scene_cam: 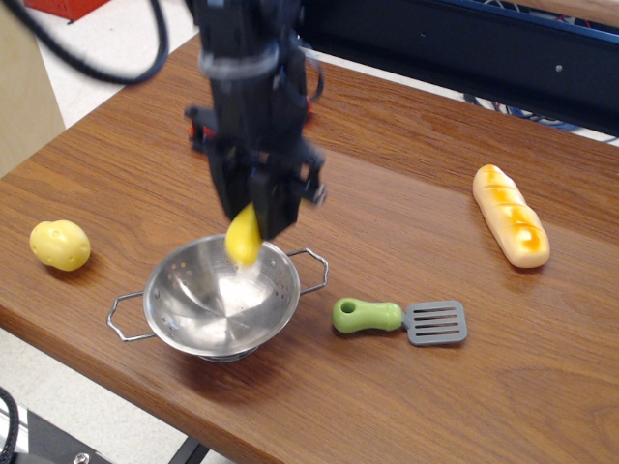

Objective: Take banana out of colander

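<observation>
Banana hangs near-upright, tip down, pinched in the gripper above the colander by the table's near edge, potato left, spatula and bread loaf right.

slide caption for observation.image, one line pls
Tool lifts banana above the emptied colander; potato, spatula, bread nearby.

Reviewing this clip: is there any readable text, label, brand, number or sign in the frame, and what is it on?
None can be read.
The banana, colander, potato, bread loaf and spatula show no lettering.
The tool, shut on the banana above the colander, is motion-blurred; any marking on the arm is unreadable.
The dark frame behind the table shows no legible sign.
</observation>
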